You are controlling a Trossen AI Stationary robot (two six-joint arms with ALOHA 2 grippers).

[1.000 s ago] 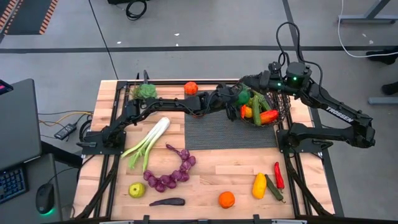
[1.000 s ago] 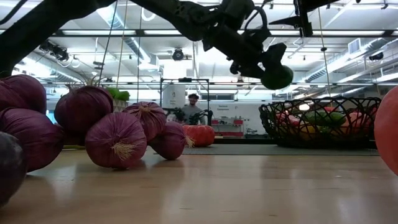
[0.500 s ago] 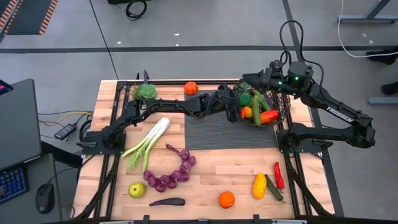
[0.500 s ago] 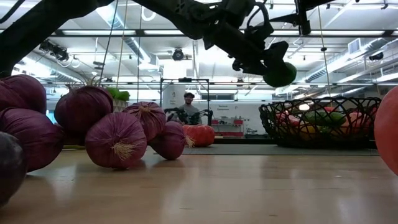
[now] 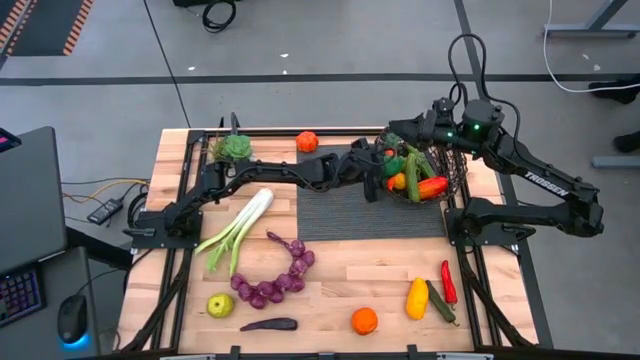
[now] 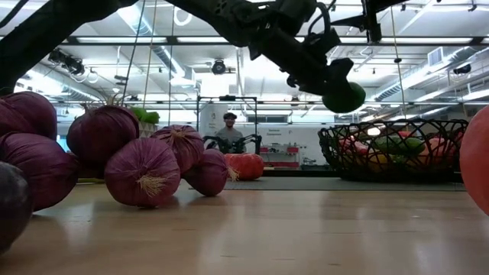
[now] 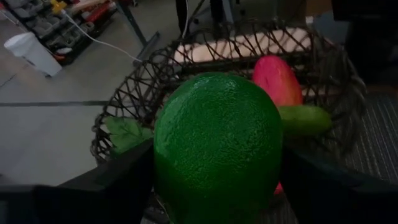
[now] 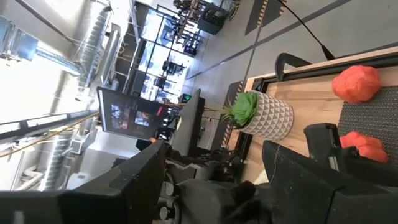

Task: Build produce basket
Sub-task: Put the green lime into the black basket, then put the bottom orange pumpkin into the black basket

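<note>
The dark wire basket stands at the table's far right on a grey mat, its base on the mat in the low view. It holds a red pepper, yellow and green pieces. My left gripper hangs at the basket's left rim, above it, shut on a round green citrus fruit, which also shows in the low view. My right gripper hovers open over the basket's far rim. A leek, a purple string, an apple and an aubergine lie on the wood. My left gripper pinches the green fruit between its two fingers, one on each side of the fruit's round body. The fingers slant down toward the table's right. The fruit is lifted clear, just above the basket's left rim.
An orange, a yellow pepper, a green piece and a red chilli lie near the right front edge. A red-orange piece and a potted plant stand at the far edge. A person stands beyond the table.
My left gripper, still shut on the green fruit, has edged slightly toward the basket, rising a little and sinking back. The produce on the table has stayed put.
</note>
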